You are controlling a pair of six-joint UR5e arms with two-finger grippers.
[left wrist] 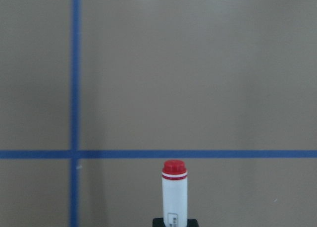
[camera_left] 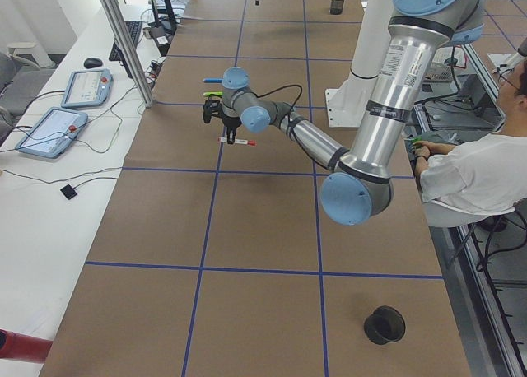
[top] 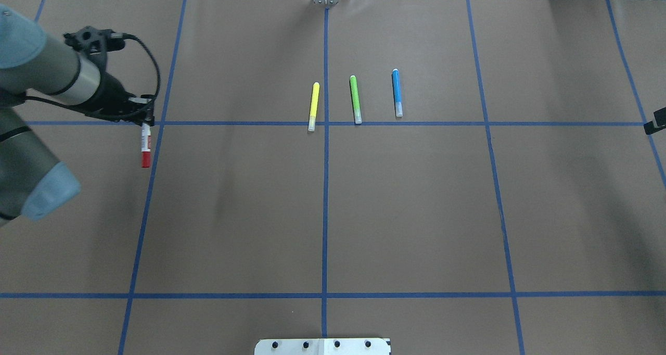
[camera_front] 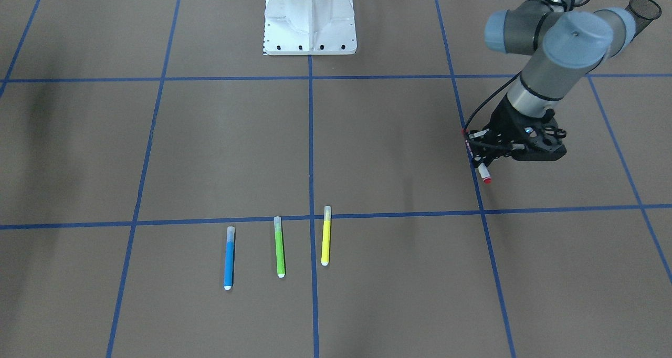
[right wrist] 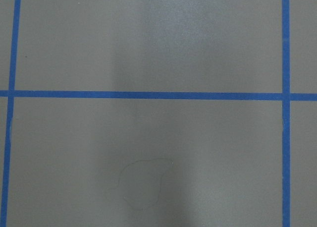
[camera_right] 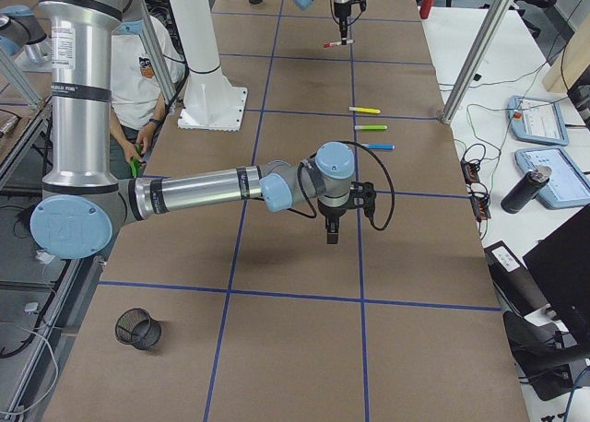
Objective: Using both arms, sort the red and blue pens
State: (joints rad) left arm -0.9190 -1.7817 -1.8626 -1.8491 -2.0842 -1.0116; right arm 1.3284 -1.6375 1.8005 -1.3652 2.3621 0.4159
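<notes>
overhead exterior: left fingers (top: 149, 117) are clenching the white-barrelled red-capped pen (top: 146, 147); slim blue pen (top: 397, 92) is lying fore-aft, nearer right fingers (camera_right: 332, 233); their grip i cannot tell.

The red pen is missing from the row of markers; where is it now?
Overhead view: the red pen is at the far left, clamped in the left gripper beside a blue tape line, far from the yellow highlighter.

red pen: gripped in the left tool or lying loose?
Gripped. The left tool is shut on the red pen at its white barrel, red cap sticking out.
</notes>
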